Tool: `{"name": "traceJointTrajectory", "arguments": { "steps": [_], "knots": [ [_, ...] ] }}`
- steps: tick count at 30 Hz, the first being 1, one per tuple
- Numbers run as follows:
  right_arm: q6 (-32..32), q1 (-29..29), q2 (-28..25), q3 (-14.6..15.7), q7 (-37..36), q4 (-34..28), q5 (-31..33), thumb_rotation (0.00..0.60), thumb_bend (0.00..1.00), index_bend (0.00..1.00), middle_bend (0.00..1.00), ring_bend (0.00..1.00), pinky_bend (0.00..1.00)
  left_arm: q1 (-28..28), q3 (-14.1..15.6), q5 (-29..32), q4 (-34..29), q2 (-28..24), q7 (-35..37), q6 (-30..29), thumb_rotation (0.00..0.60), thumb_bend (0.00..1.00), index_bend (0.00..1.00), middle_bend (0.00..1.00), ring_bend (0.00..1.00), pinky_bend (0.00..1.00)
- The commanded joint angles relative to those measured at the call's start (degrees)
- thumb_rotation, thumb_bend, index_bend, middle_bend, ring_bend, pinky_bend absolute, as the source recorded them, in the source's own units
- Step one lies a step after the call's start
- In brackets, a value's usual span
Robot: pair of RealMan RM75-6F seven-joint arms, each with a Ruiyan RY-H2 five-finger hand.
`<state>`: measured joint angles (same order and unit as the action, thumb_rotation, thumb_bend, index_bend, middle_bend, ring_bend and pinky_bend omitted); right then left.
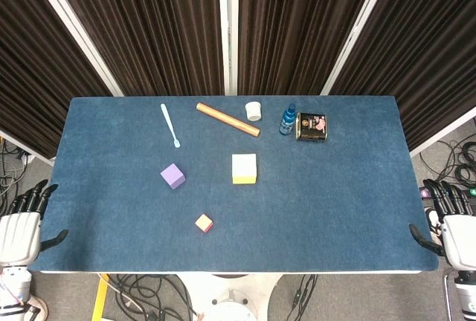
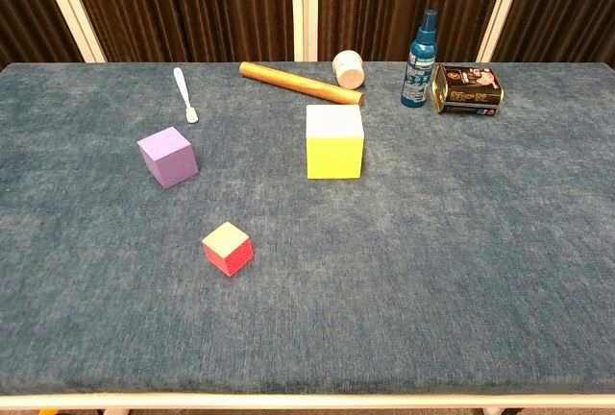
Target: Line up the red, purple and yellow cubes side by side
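Three cubes lie apart on the blue table (image 1: pixel 335 195). The purple cube (image 1: pixel 173 176) (image 2: pixel 168 157) is left of centre. The large yellow cube (image 1: pixel 244 169) (image 2: pixel 334 141), pale on top, sits near the middle. The small red cube (image 1: pixel 204 223) (image 2: pixel 229 248) lies nearest the front edge. My left hand (image 1: pixel 22 228) hangs off the table's left front corner, fingers apart, holding nothing. My right hand (image 1: pixel 446 221) hangs off the right front corner, likewise empty with fingers spread. Neither hand shows in the chest view.
Along the back stand a white spatula (image 1: pixel 170 125), an orange wooden rod (image 1: pixel 227 119), a small white cup (image 1: pixel 253 111), a blue spray bottle (image 1: pixel 287 120) and a dark tin (image 1: pixel 312 126). Cables lie on the floor around the table.
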<state>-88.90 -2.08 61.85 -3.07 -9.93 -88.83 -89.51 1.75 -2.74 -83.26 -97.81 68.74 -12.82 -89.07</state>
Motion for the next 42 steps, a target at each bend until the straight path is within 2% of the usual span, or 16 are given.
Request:
{"name": "traceJointTrajectory", "arguments": {
  "steps": [1,10,14,19,22,23,25,27,29,30,33,38,42],
  "knots": [
    [0.17,0.03,-0.02,0.04,0.09,-0.06,0.19,0.600,0.20,0.00,0.09,0.00,0.08,0.25,-0.11,0.23,0.06,0.06,-0.01,0.48,0.600,0.10,0.21,0.20,0.17,0.21],
    [0.07,-0.02,0.31,0.00,-0.73,0.60,0.08,0.600,0.20,0.00,0.09,0.00,0.08,0.83,-0.46,0.00,-0.25,-0.37,-0.17,1.02,0.600,0.10,0.21,0.20,0.17,0.21],
    [0.26,-0.15,-0.01,0.05,-0.46,0.43,-0.06,0.600,0.20,0.00,0.09,0.00,0.08,2.48,-1.66,0.13,-0.14,-0.87,-0.67,2.46,0.600,0.10,0.21,0.20,0.17,0.21],
    [0.06,-0.52,-0.81,-0.20,0.29,-0.34,-0.64,0.600,0.20,0.00,0.09,0.00,0.08,7.41,-4.88,1.65,1.13,-1.07,2.20,8.09,0.600,0.09,0.21,0.20,0.17,0.22],
    [0.11,-0.76,-1.19,-0.44,0.72,-0.77,-0.64,0.600,0.20,0.00,0.09,0.00,0.08,11.50,-6.92,4.72,0.96,-1.68,3.68,14.55,0.600,0.09,0.21,0.20,0.18,0.30],
    [0.22,-0.87,-1.30,-0.50,0.89,-0.94,-0.61,0.600,0.20,0.00,0.09,0.00,0.08,12.84,-7.74,5.69,0.90,-1.68,3.47,16.19,0.600,0.09,0.22,0.23,0.21,0.36],
    [0.40,-1.11,-1.45,-0.59,1.18,-1.30,-0.69,0.600,0.20,0.00,0.09,0.00,0.08,15.87,-9.81,8.03,1.62,-0.29,4.33,19.43,0.600,0.08,0.24,0.34,0.33,0.53],
    [0.50,-1.24,-1.50,-0.58,1.34,-1.51,-0.81,0.600,0.20,0.00,0.09,0.00,0.08,19.21,-11.59,11.12,3.03,1.55,4.94,23.62,0.600,0.07,0.29,0.49,0.54,0.80],
    [0.61,-1.32,-1.51,-0.62,1.45,-1.62,-0.69,0.600,0.20,0.00,0.09,0.00,0.08,22.10,-12.62,14.35,4.37,2.88,4.39,27.77,0.600,0.05,0.31,0.58,0.65,0.92],
    [0.74,-1.37,-1.53,-0.62,1.56,-1.68,-0.63,0.600,0.20,0.00,0.09,0.00,0.08,23.95,-13.15,16.50,5.45,3.98,3.58,30.17,0.600,0.03,0.32,0.64,0.71,0.95],
    [1.06,-1.48,-1.66,-0.62,1.95,-1.93,-0.36,0.600,0.20,0.00,0.09,0.00,0.08,28.18,-14.21,22.73,7.72,6.84,0.25,34.87,0.600,0.00,0.32,0.73,0.79,0.99],
    [1.75,-1.72,-1.81,-0.66,2.46,-2.20,0.19,0.600,0.20,0.00,0.09,0.00,0.08,33.95,-15.09,33.27,10.05,11.69,-3.67,39.58,0.600,0.00,0.32,0.78,0.83,1.00],
    [2.44,-2.02,-1.83,-0.71,2.65,-2.22,0.60,0.600,0.19,0.00,0.09,0.00,0.08,37.55,-14.13,39.70,12.40,15.82,-8.37,39.65,0.600,0.00,0.29,0.81,0.85,1.00]
  ]
}}
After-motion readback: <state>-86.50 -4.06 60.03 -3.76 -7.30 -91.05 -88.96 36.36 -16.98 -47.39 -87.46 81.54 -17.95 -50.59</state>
